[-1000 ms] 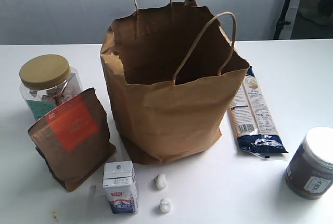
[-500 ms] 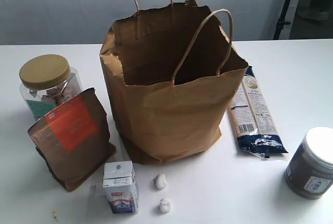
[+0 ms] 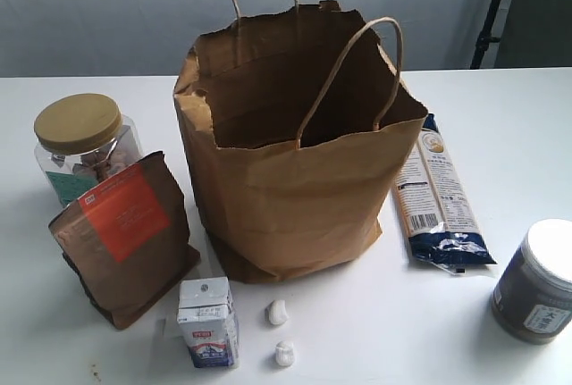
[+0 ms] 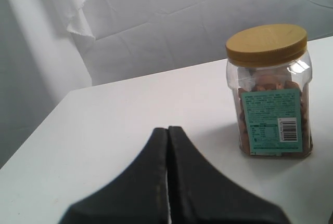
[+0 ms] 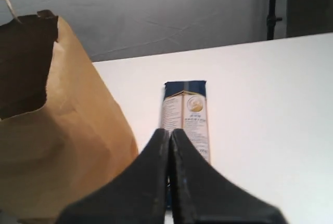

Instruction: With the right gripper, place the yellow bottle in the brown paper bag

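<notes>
The brown paper bag (image 3: 286,179) stands open in the middle of the table, its loop handles up; its side also fills part of the right wrist view (image 5: 57,146). No yellow bottle shows in any view. My right gripper (image 5: 170,131) is shut with nothing between its fingers, held short of the bag and pointing toward a blue-and-white packet (image 5: 186,112). In the left wrist view my left gripper (image 4: 167,129) is shut and empty, near the clear jar with a gold lid (image 4: 270,91). Neither arm appears in the exterior view.
Left of the bag are the gold-lidded jar (image 3: 82,144), a brown pouch with an orange label (image 3: 125,233) and a small milk carton (image 3: 207,321). Two small white pieces (image 3: 279,331) lie in front. The long packet (image 3: 436,193) and a dark jar with a white lid (image 3: 541,280) are at right.
The bag's front handle swayed slightly. The dark jar at the right has not moved.
</notes>
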Robot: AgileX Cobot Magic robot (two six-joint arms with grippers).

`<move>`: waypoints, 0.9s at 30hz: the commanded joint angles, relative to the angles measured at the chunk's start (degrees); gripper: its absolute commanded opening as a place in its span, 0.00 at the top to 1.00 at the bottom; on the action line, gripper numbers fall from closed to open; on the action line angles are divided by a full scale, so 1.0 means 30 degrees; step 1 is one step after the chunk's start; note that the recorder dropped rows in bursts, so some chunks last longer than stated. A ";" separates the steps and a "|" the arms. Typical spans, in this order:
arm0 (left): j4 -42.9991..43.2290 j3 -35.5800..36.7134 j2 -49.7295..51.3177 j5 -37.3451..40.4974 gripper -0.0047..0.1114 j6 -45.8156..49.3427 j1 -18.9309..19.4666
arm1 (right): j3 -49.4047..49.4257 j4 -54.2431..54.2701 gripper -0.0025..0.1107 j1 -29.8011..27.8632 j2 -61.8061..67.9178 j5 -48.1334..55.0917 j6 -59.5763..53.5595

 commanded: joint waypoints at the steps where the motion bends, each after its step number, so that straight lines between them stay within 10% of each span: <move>1: 0.0000 0.0056 -0.0083 -0.0176 0.96 -0.0041 -0.0114 | 0.0982 0.2242 0.98 -0.0345 -0.1831 -0.1083 -0.0208; 27: 0.0000 0.0056 -0.0083 -0.0176 0.96 -0.0041 -0.0114 | 0.8525 1.5540 0.98 -1.0487 -0.3878 -1.4056 -1.6090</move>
